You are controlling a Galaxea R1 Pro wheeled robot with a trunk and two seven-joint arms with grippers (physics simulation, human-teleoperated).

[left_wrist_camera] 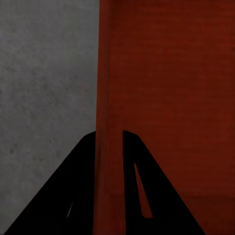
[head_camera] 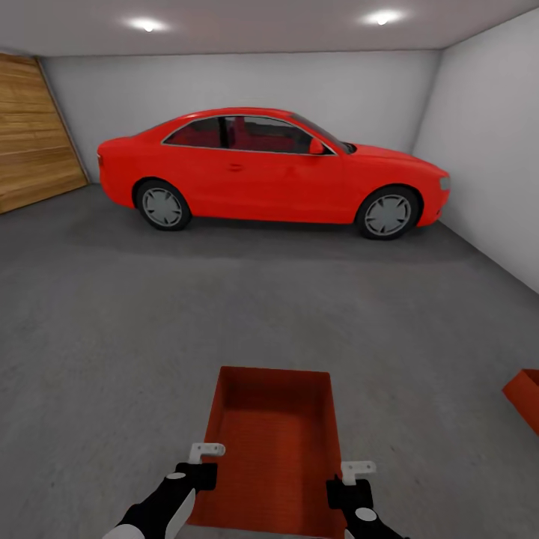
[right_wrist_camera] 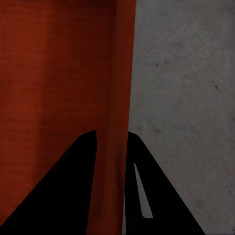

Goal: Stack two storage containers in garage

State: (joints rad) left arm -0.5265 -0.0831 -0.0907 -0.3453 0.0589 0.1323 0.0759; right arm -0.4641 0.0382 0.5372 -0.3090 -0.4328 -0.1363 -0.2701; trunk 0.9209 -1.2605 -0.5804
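Spanning the lower centre of the head view, one storage container [head_camera: 275, 442] is held between both arms above the concrete floor [head_camera: 105, 337], open side up, long axis pointing away from the robot toward the red car [head_camera: 269, 171]; the second storage container [head_camera: 525, 395] shows as a corner at the right edge of the head view, on the floor, well apart from the first; open concrete lies on all sides of the held container, with a broad bare band between its far wall and the car; the car stands side-on across the far end of the garage, its nose close to the white right wall [head_camera: 494, 142]; a wood-panelled surface [head_camera: 34, 135] bounds the left side; the left gripper [head_camera: 201, 463] sits at the container's near left wall, forearm angled in from the lower left; the right gripper [head_camera: 352, 479] sits at the near right wall, forearm rising from the lower edge; in the left wrist view the left gripper's two dark fingers [left_wrist_camera: 73, 196] straddle the thin orange wall [left_wrist_camera: 102, 98], one finger outside over the concrete, one inside the bin, jaws closed down to the wall's thickness; in the right wrist view the right fingers [right_wrist_camera: 68, 196] clamp the opposite wall [right_wrist_camera: 122, 73] the same way, narrow gap, wall pinched between the pads
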